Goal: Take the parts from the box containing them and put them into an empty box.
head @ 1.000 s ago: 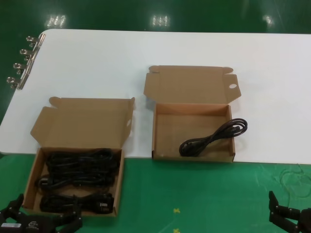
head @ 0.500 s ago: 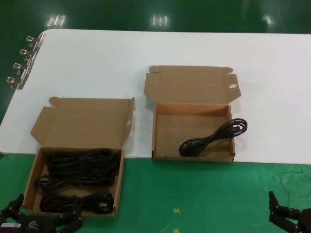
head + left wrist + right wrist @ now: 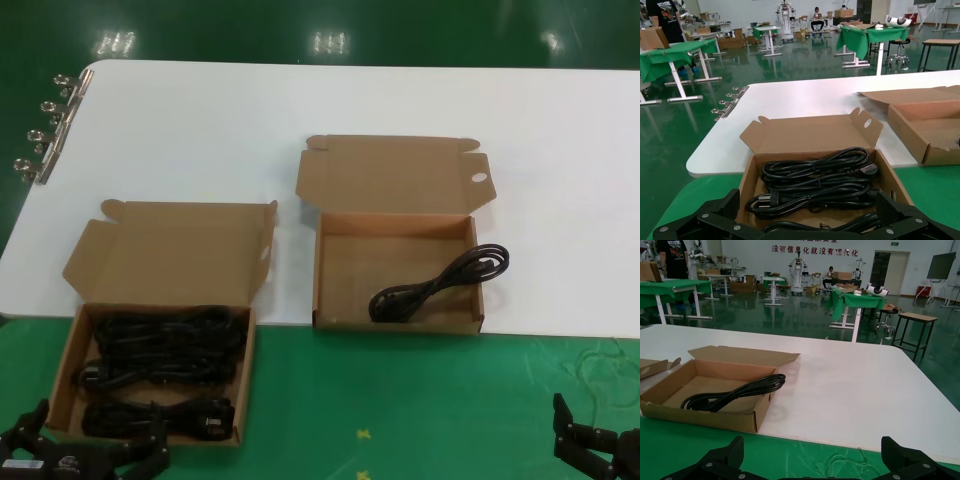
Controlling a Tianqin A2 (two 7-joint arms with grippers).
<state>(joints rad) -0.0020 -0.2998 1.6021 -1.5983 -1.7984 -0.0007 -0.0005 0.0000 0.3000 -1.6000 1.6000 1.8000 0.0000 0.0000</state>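
Several coiled black power cords lie in the brown box with slanted lid wings at the near left. My left gripper hovers open at that box's near edge, holding nothing. The brown box with a round hole in its lid tab sits at the centre. One cord lies in it, its loop over the right wall. My right gripper waits open at the near right over green cloth.
The left box straddles the front edge of a white table, over a green cloth. Binder clips line the table's left edge. Loose thread lies on the cloth near my right gripper.
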